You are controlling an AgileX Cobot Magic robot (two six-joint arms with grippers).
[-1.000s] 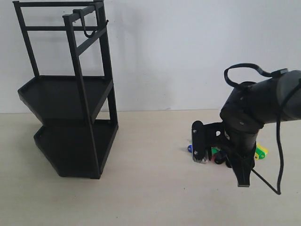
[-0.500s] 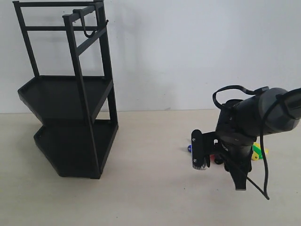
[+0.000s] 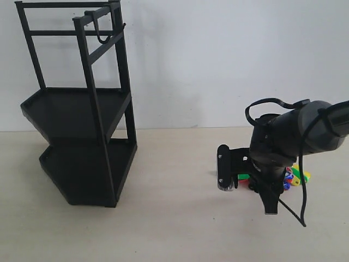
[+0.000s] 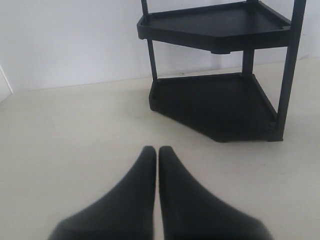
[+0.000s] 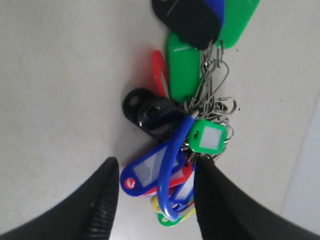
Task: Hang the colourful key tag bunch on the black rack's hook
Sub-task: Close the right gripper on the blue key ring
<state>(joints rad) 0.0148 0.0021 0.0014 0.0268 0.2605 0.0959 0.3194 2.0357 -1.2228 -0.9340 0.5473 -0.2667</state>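
Observation:
The colourful key tag bunch [image 5: 183, 70] lies on the table, its blue-sleeved ring [image 5: 172, 165] in the gap of my right gripper [image 5: 157, 167]. That gripper is open, one finger on each side of the ring and the blue tag. In the exterior view the right gripper [image 3: 248, 192] hangs low over the bunch [image 3: 295, 176], hiding most of it. The black rack [image 3: 82, 142] stands far left, its hook [image 3: 101, 34] on the top bar with nothing on it. My left gripper [image 4: 154, 151] is shut on nothing, facing the rack [image 4: 220, 105] across bare table.
A white wall runs behind the table. The rack's two angular trays [image 3: 71, 109] hold nothing. A black cable [image 3: 272, 103] loops over the right arm. A wide stretch of pale table [image 3: 174, 185] lies between rack and bunch.
The right arm has dropped lower and shifted slightly left over the bunch, bringing its open fingers down around the tags. The rack and left gripper have not moved.

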